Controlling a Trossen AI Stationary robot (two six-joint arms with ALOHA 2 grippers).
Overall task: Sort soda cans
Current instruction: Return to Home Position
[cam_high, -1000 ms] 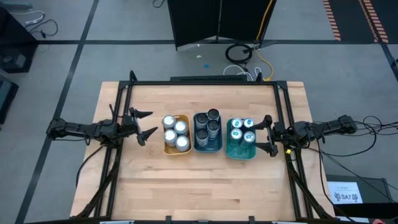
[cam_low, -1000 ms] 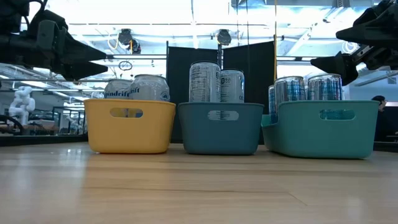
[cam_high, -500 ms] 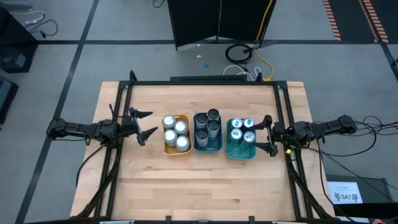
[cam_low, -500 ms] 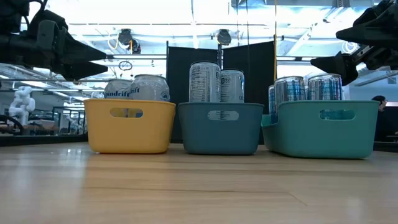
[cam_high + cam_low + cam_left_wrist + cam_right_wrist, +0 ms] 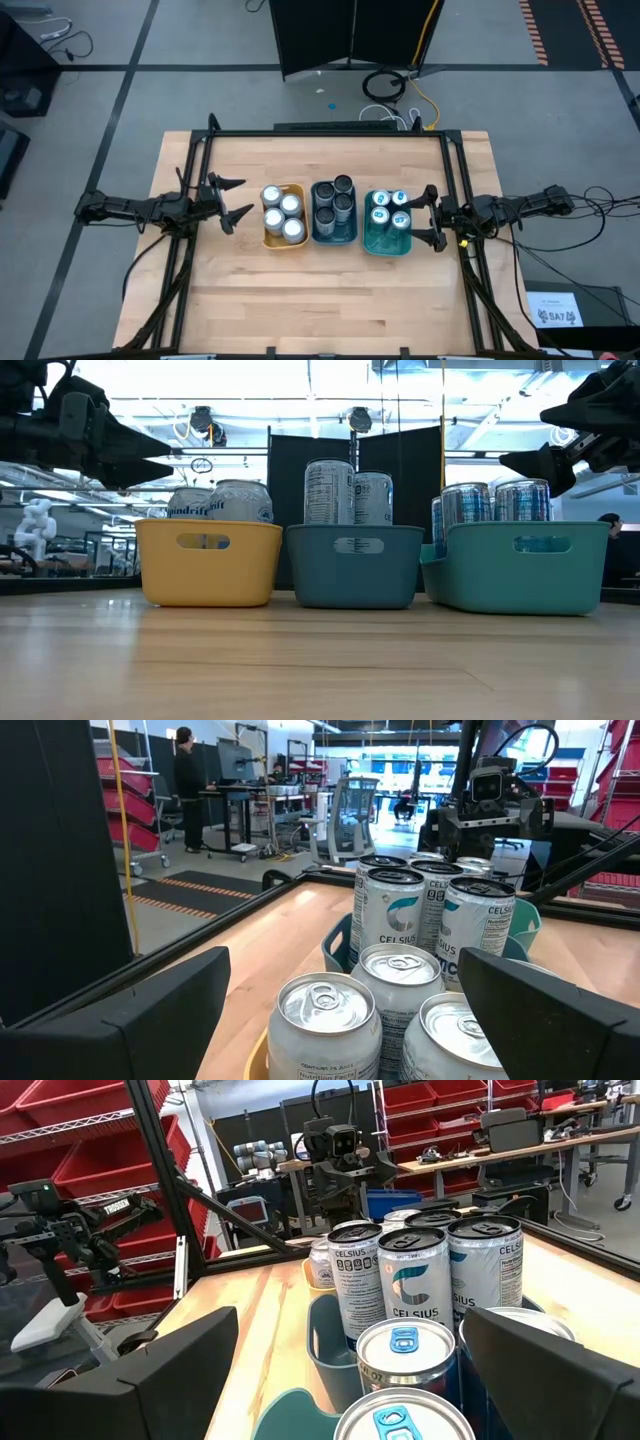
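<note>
Three trays stand in a row at the table's middle. The yellow tray (image 5: 283, 216) holds several silver soda cans (image 5: 400, 982). The dark blue tray (image 5: 334, 212) holds several tall white and dark cans (image 5: 332, 491). The teal tray (image 5: 388, 224) holds several silver cans with blue tabs (image 5: 405, 1350). My left gripper (image 5: 232, 199) hovers open, level, just left of the yellow tray. My right gripper (image 5: 430, 215) hovers open, level, just right of the teal tray. Both hold nothing.
A black frame of rails (image 5: 330, 134) runs round the table along its far, left and right sides. Bare wooden tabletop (image 5: 320, 295) lies between the trays and the near edge. In the left wrist view a person (image 5: 188, 780) stands far off in the room.
</note>
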